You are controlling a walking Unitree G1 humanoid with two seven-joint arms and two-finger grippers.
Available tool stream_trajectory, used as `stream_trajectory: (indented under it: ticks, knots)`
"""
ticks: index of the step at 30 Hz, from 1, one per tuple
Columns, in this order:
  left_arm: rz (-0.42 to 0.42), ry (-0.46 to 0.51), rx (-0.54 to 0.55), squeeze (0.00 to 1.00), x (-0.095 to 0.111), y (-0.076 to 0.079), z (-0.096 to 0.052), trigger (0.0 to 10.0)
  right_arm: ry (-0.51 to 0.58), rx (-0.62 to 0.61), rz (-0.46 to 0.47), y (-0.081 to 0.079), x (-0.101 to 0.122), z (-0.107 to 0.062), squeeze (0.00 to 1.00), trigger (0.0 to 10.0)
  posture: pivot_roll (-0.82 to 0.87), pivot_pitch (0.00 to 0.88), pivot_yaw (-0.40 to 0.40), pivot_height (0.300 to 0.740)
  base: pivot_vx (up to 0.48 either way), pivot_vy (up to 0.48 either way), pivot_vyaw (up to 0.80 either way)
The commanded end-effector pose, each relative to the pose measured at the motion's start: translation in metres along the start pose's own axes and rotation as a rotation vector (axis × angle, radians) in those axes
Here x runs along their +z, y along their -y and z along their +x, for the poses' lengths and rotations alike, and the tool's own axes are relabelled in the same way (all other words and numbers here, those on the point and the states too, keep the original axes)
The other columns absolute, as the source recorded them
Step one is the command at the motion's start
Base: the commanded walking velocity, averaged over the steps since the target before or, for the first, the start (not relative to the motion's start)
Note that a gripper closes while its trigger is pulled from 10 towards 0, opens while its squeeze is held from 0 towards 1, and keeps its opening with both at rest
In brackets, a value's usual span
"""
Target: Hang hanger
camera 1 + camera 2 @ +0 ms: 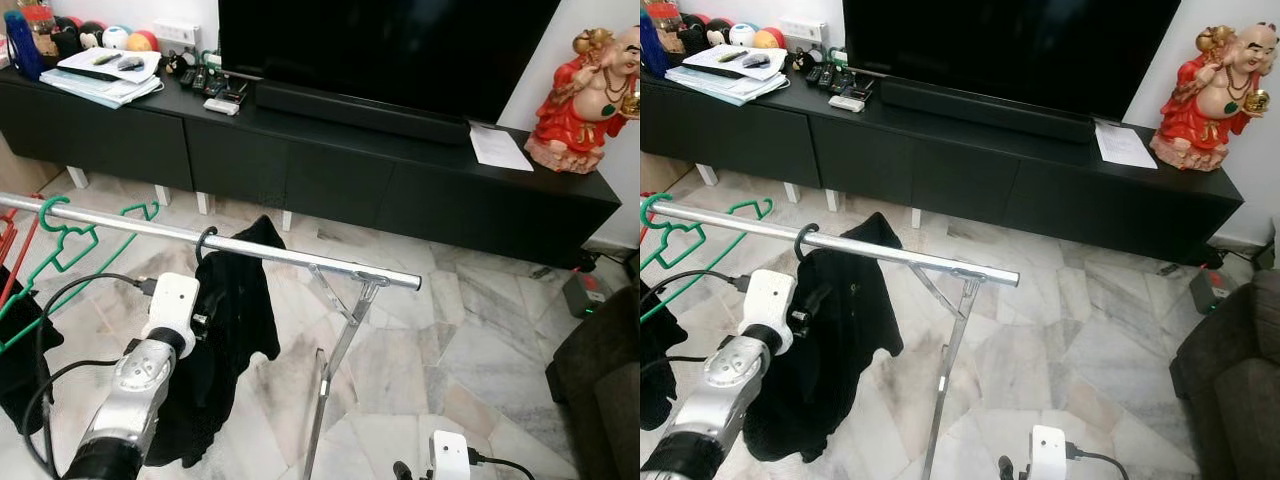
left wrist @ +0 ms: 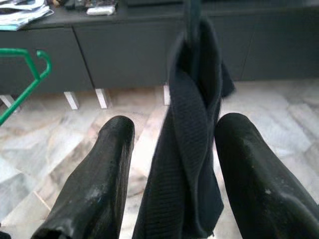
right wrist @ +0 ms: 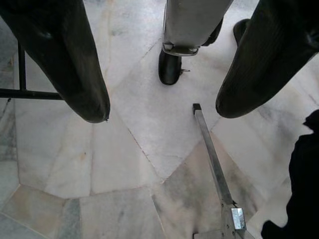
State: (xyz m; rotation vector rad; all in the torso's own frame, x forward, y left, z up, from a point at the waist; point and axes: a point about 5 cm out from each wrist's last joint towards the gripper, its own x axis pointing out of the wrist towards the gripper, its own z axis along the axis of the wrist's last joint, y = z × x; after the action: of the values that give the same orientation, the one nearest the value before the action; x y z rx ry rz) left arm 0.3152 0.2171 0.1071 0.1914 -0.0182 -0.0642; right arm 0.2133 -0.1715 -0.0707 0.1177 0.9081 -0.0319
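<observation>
black cloth is what you see first: the dark garment (image 1: 225,330) hangs from a black hanger hook (image 1: 203,242) that is looped over the silver rail (image 1: 250,249) of the clothes rack, near the rail's free end. the garment drops down beside the rack's slanted metal leg (image 1: 335,370) toward the marble floor (image 1: 460,330).

your left gripper (image 2: 172,164) is raised just in front of the garment. in the left wrist view its two black fingers (image 2: 94,184) stand apart, one on each side of the folded cloth, and the cloth hangs in the gap between them. whether the pads press it, you cannot tell; they look open around it, not closed.

your right gripper (image 3: 159,109) hangs low, pointing at the floor. its fingers are spread wide and hold nothing; between them you see the floor and the foot of the rack.

further left on the same rail hang green hangers (image 1: 75,245), with another dark cloth (image 1: 20,350) below them.

behind the rack stands a long black tv cabinet (image 1: 300,170) with a large tv (image 1: 380,45), papers (image 1: 100,75), remotes (image 1: 210,90) and a red statue (image 1: 590,90) on it.
</observation>
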Motion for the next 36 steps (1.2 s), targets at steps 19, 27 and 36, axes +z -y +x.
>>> stream_trajectory:
  ticks: [19,27,36]
  knots:
    - [0.028,-0.085,0.054,0.00,-0.026,-0.034,-0.094,10.0,-0.015,-0.018,0.012,0.006,-0.005,-0.001,0.00,10.0,0.06,0.086,-0.097,0.740,0.000,0.000,0.00]
    - [0.057,-0.435,-0.031,0.00,-0.096,-0.021,-0.129,10.0,-0.018,-0.020,0.009,0.006,-0.004,-0.001,0.00,10.0,0.07,0.092,-0.097,0.740,0.000,0.000,0.00]
    - [-0.044,-0.633,-0.022,0.00,-0.138,0.001,-0.110,10.0,-0.014,-0.029,0.034,0.001,-0.005,-0.001,0.00,10.0,0.04,0.070,-0.051,0.740,0.000,0.000,0.00]
